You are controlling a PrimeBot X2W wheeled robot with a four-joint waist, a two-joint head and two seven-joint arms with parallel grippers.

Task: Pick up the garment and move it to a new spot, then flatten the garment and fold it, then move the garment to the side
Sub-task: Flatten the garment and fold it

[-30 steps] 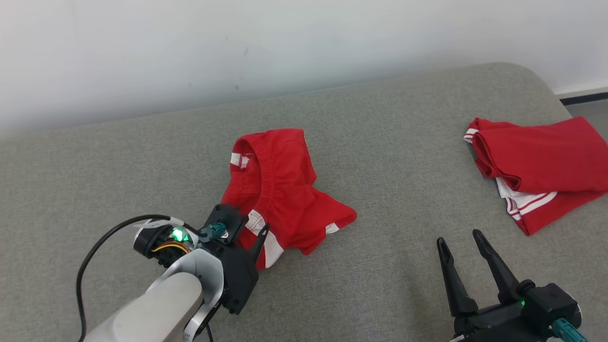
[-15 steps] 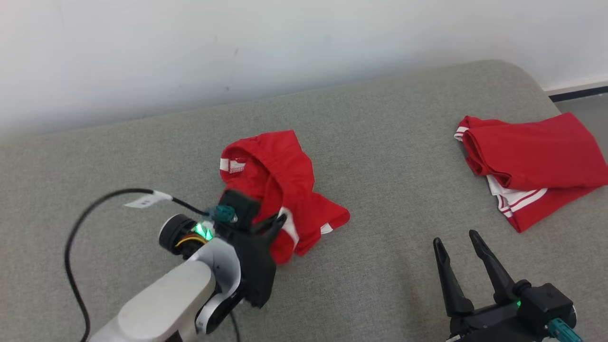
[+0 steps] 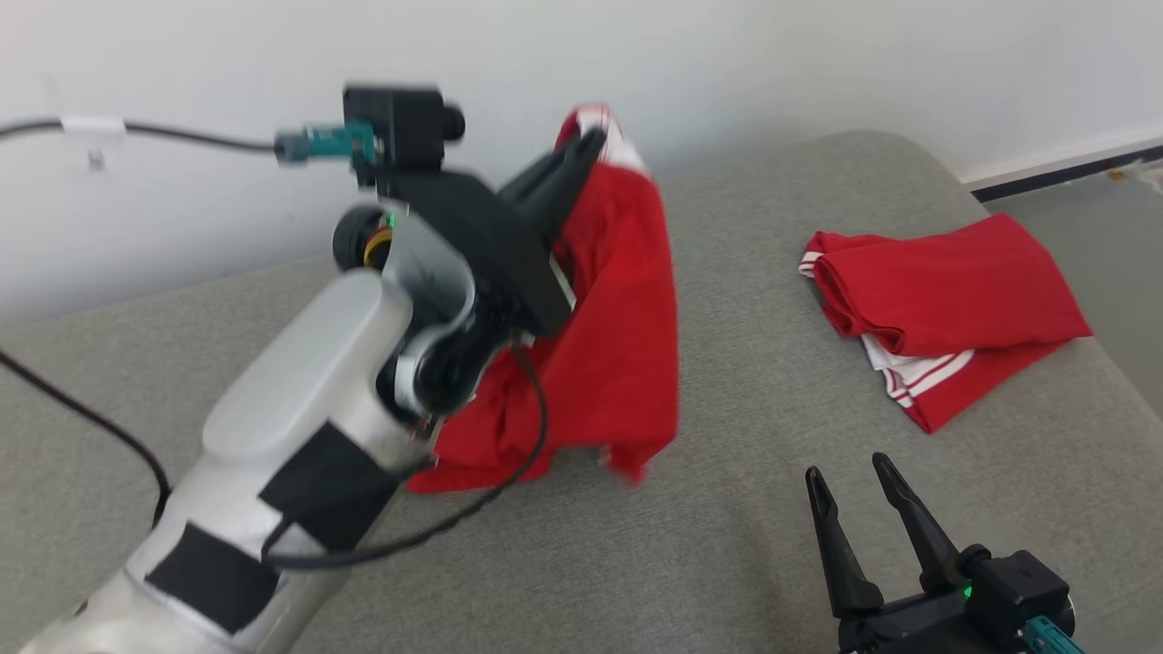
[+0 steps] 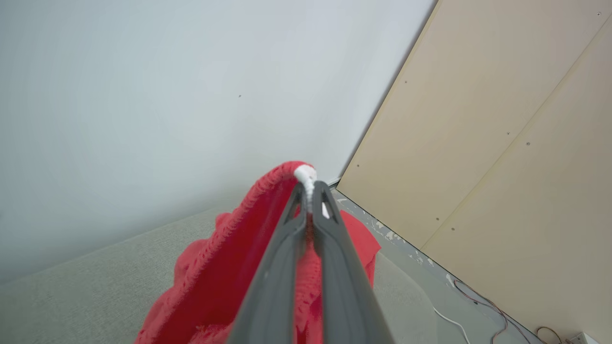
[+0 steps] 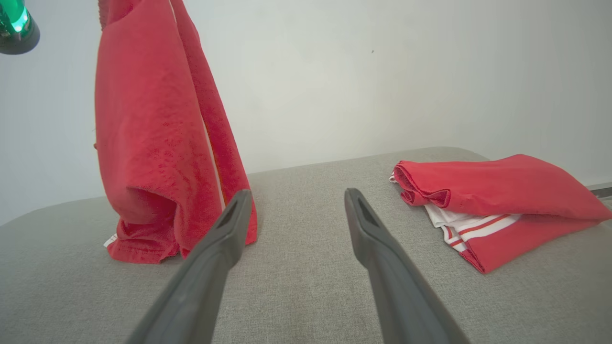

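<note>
The garment [image 3: 627,336] is a red piece with white trim. It hangs from my left gripper [image 3: 591,141], which is shut on its white-edged hem high above the grey cushion [image 3: 745,545]. In the left wrist view the fingers [image 4: 334,267] pinch the garment [image 4: 224,267] near its white edge. The right wrist view shows the garment [image 5: 153,143] hanging long, its bottom end resting on the cushion. My right gripper [image 3: 849,477] is open and low at the front right, with nothing between its fingers [image 5: 382,258].
A second red garment [image 3: 945,309] with white stripes lies folded at the cushion's far right end. A white wall [image 3: 182,54] runs behind the cushion. A black cable [image 3: 182,136] trails from my left wrist. Floor and a beige panel [image 4: 502,143] lie past the right end.
My left gripper closed on the garment's hem and lifted it high off the cushion, so it now hangs. The head camera shifted. The right gripper stayed open and still.
</note>
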